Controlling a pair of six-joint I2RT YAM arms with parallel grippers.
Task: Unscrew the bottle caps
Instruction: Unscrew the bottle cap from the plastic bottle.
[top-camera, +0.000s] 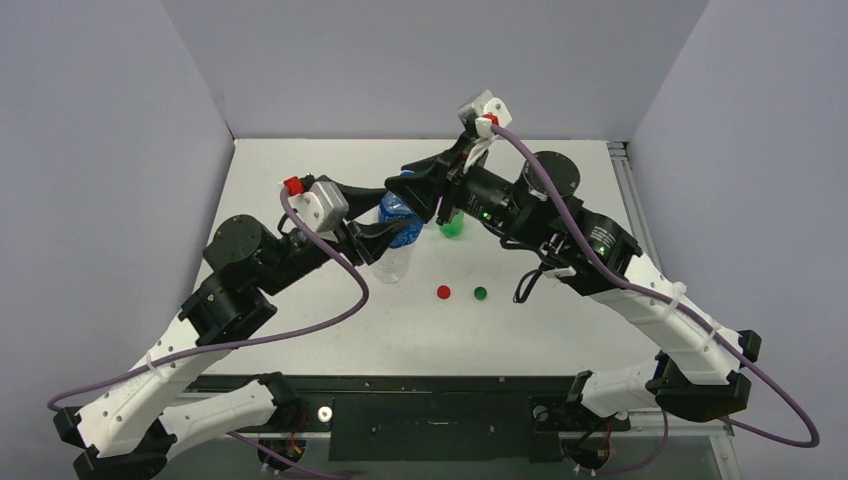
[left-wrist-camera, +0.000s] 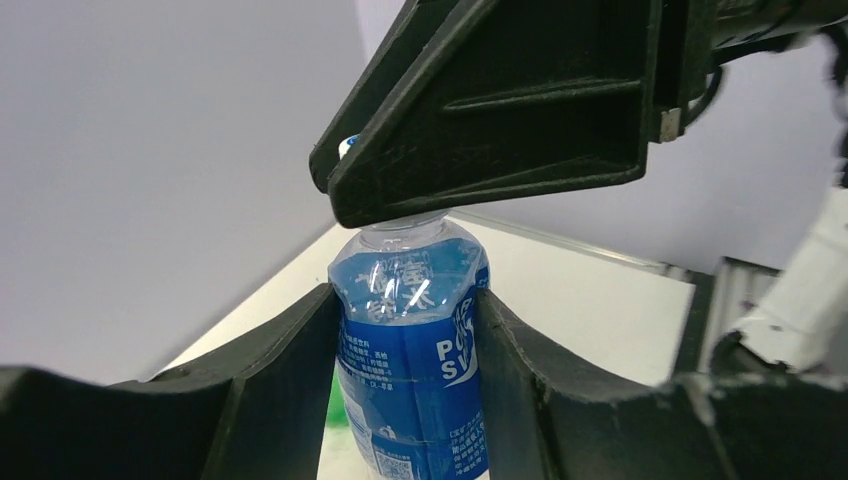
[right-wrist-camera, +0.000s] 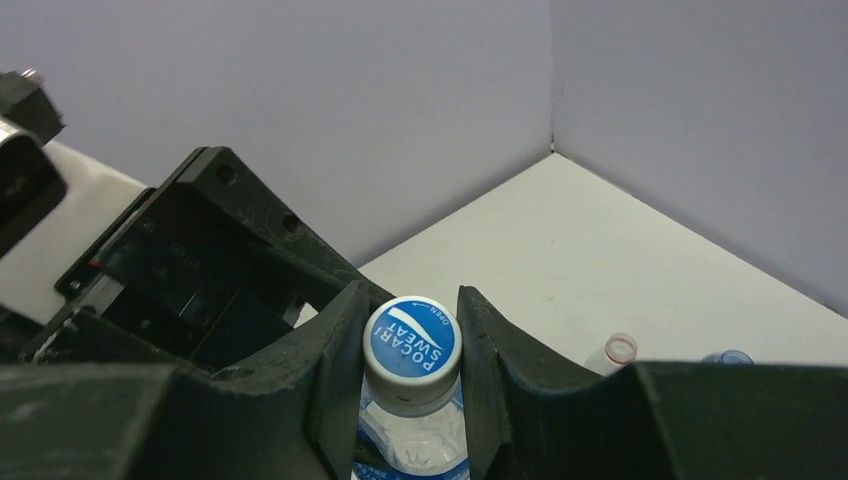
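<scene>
Roughly in the middle of the top view, both arms meet over one bottle. The left gripper is clamped on the blue-labelled bottle. In the left wrist view its two dark fingers press against the label on either side, at the lower centre of the frame. The clear shoulder of the bottle rises above them and goes under the right arm's black finger housing, which fills the upper middle of that frame.

The right gripper is closed on the blue-and-white cap. In the right wrist view the cap sits at the bottom centre, seen from above with its printed top in plain sight, and a finger touches it on each side. The cap is on the bottle's neck; whether it is loosened cannot be told.

On the white table, the green bottle stands just to the right of the held bottle, partly hidden by the right arm. The held bottle's clear ribbed lower end shows just below the left gripper's fingers in the top view. Lower in that frame, well apart from the bottles, a red cap and a green cap lie near each other on the tabletop, the red one on the left.
</scene>
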